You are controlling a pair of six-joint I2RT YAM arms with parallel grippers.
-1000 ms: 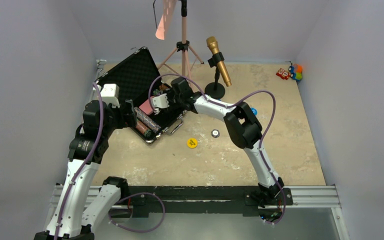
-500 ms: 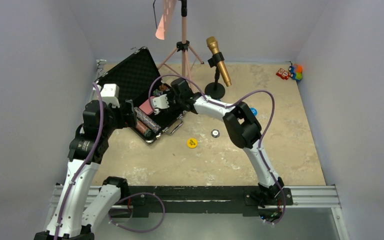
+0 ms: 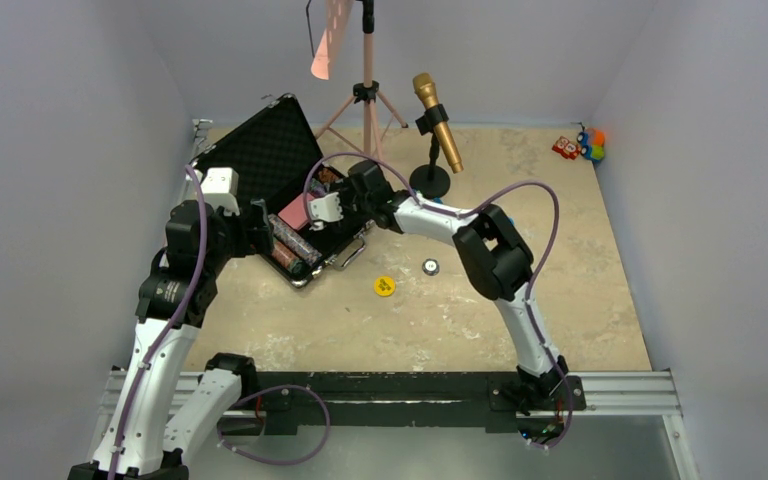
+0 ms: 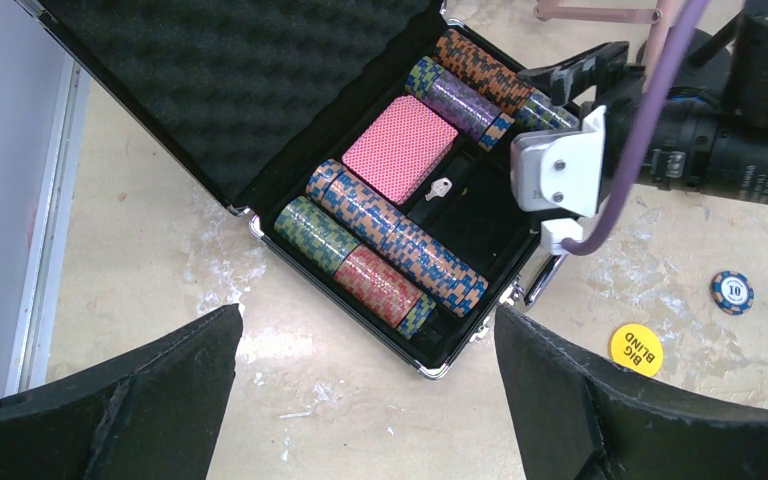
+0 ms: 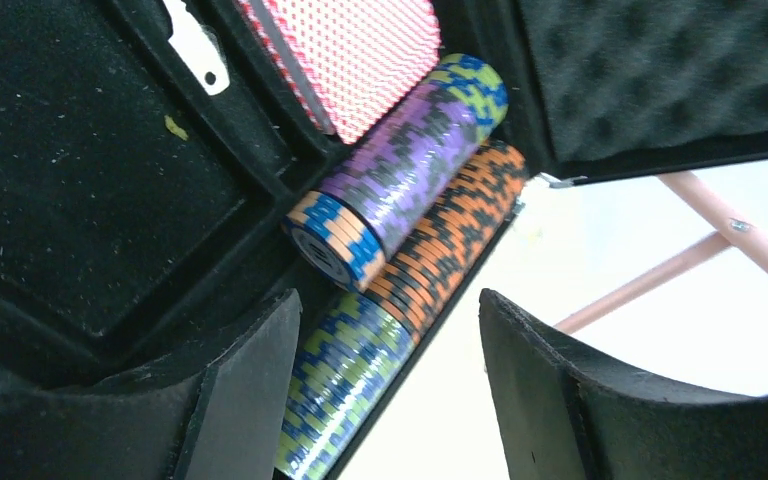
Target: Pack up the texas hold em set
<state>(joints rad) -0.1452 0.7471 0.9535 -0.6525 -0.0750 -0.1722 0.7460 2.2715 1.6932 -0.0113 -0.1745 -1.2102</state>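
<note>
**Case open, most chips in, a few pieces out on the surface**

The briefcase (image 3: 260, 150) lies open at the far left of the surface (image 3: 560, 300). Its foam lid is tipped back, so both arms can reach in from the near side. The chip stacks (image 4: 395, 240) lie on their sides in the long slots. The pink card deck (image 4: 400, 162) sits flat in its own pocket between them, and a small key (image 4: 440, 187) rests in the bare middle compartment.

The right gripper (image 5: 390, 390) reaches over the far row, its fingers apart on either side of a green-and-blue roll of chips (image 5: 345, 380). My guess is that it is settling that roll into its slot. I can't tell whether the fingers touch the chips.

The left gripper (image 4: 370, 400) hangs above the near-left edge of the case, spread wide with nothing in it. It looks to be keeping out of the other arm's way.

Outside the case, the yellow button (image 3: 384, 285) marked BIG BLIND lies near the case's front corner. A loose chip (image 3: 430, 266) lies close to its right. Those look like the next things to go in.

Several things are hidden:
- The right arm's wrist covers the right-hand end of the case from the left wrist view, so I can't say whether the far row is full.
- The near end of the green-and-blue roll runs off the bottom of the right wrist view.
- I can see only part of a blue piece beside the right arm, and I can't make out a triangular button anywhere. The right arm's elbow covers a patch of the surface where one could lie.
</note>
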